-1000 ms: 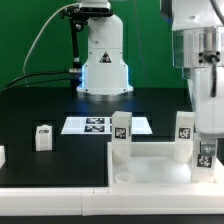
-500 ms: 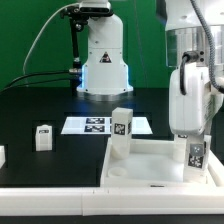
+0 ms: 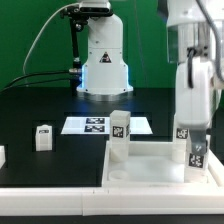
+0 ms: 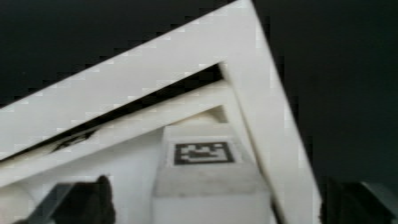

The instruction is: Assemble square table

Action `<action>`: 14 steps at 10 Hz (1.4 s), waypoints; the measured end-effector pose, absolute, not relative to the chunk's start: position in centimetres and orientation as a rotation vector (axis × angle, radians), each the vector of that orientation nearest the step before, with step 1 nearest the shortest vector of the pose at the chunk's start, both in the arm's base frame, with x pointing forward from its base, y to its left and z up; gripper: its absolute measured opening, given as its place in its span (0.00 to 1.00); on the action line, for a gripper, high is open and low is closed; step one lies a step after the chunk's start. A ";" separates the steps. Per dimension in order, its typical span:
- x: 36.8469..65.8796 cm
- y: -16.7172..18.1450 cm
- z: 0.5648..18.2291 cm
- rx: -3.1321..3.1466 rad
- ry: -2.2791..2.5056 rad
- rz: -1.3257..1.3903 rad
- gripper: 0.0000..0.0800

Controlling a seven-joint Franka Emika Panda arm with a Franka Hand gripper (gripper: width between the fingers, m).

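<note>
The white square table top lies at the front right of the exterior view. Upright white legs with tags stand in its corners: one at the far left corner and one at the near right. My gripper hangs over the near right corner, and a third leg stands at the far right. In the wrist view a tagged leg stands between my two dark fingers, with a gap on each side. The gripper is open. The top's corner rim shows behind the leg.
A loose tagged leg stands on the black surface at the exterior view's left, and another white part sits at the left edge. The marker board lies behind the table top. The robot's base stands at the back. A white rail edges the front.
The arm has barely moved and is still at the exterior view's right, over the near right leg. The legs and the top have shifted a little to the left.
</note>
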State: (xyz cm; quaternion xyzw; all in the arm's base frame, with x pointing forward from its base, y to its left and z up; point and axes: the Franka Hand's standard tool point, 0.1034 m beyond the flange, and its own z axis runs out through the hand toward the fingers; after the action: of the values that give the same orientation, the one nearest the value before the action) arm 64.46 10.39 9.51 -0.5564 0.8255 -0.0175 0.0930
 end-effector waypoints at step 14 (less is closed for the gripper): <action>64.3 5.9 12.7 -2.186 1.938 -0.143 0.81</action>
State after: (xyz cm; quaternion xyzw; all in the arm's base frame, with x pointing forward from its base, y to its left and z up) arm 64.26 5.94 12.73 -0.7429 0.6588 -0.0486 0.1081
